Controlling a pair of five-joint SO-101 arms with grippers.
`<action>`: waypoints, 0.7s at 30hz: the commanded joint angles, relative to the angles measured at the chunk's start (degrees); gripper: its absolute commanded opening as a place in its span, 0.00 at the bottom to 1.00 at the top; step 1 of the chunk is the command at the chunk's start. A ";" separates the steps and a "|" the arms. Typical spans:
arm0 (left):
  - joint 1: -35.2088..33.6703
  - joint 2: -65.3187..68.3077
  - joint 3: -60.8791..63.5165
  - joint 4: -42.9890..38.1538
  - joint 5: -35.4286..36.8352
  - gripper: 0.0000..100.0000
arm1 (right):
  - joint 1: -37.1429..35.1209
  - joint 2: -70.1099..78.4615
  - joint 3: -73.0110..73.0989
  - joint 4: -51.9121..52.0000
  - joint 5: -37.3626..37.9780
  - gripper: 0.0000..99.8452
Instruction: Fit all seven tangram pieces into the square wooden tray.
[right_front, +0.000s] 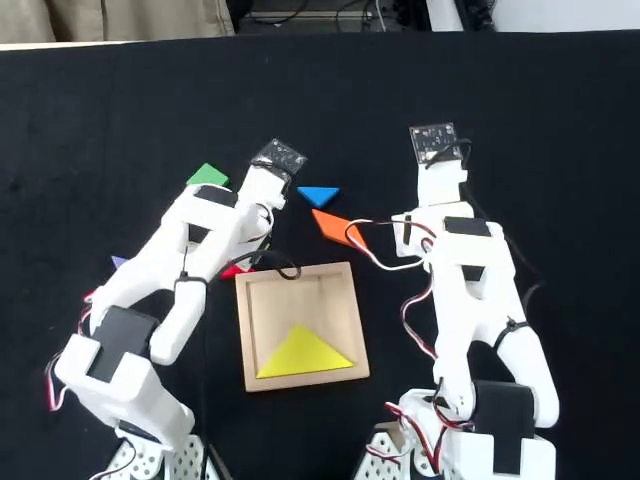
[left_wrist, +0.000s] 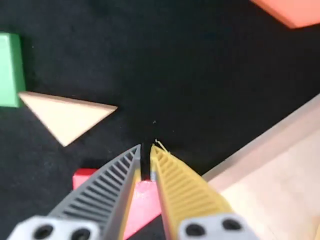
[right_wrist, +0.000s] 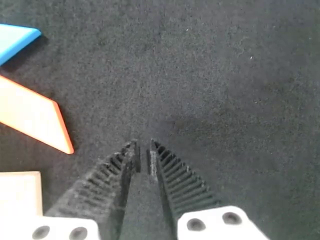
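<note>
The square wooden tray (right_front: 345, 300) lies between the two arms with a yellow triangle (right_front: 300, 350) inside it. My left gripper (left_wrist: 146, 150) is shut and empty, hovering over a red piece (left_wrist: 142, 207) just off the tray's edge (left_wrist: 280, 150). A pale wooden triangle (left_wrist: 67, 117) and a green piece (left_wrist: 10, 70) lie beyond it. My right gripper (right_wrist: 142, 150) is shut and empty over bare cloth, beside the orange piece (right_wrist: 32, 117) and the blue triangle (right_wrist: 17, 40). In the high view the orange piece (right_front: 338, 227), blue triangle (right_front: 318, 195) and green piece lie behind the tray, and the red piece by its far-left corner.
A small purple piece (right_front: 118, 262) lies left of the left arm (right_front: 190, 260). The right arm (right_front: 465, 270) stands right of the tray. Loose cables hang from both arms near the tray's far corners. Black cloth covers the table.
</note>
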 joint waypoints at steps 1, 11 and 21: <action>-2.68 -0.44 0.13 2.99 -6.15 0.04 | -0.79 -1.89 0.04 -1.05 0.09 0.05; -2.68 -0.44 0.48 19.25 -21.98 0.04 | -0.97 -1.89 0.04 -1.05 0.09 0.05; -5.23 -0.53 4.09 31.12 -38.51 0.04 | -0.97 -1.89 0.13 -1.05 0.09 0.05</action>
